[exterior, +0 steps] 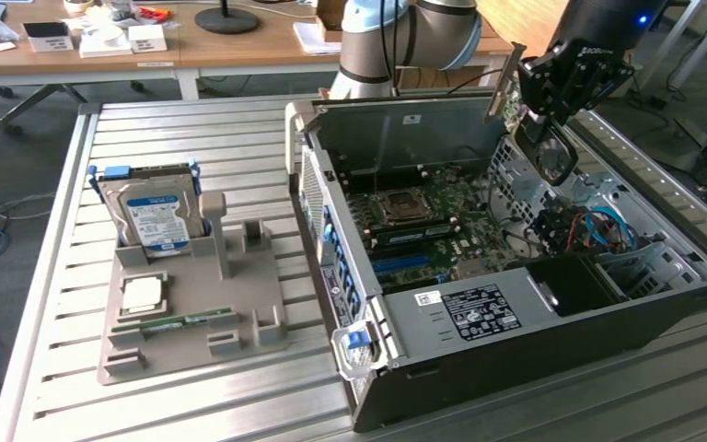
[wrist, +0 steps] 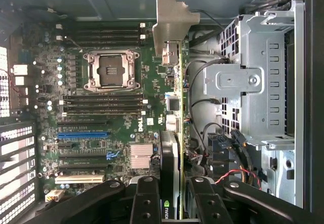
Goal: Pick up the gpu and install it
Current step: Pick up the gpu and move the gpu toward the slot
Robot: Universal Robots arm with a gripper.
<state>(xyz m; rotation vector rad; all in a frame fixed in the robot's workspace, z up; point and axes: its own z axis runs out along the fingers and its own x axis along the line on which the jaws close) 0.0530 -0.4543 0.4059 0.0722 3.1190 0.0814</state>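
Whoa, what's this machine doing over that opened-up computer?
A robot arm is working on fitting a graphics card into a desktop computer. Its pincer is clamped on the gpu, holding it on edge above the open computer case. The card hangs over the motherboard and is not yet seated in a slot. On the exterior view's left, a hard drive stands in a gray holder tray.
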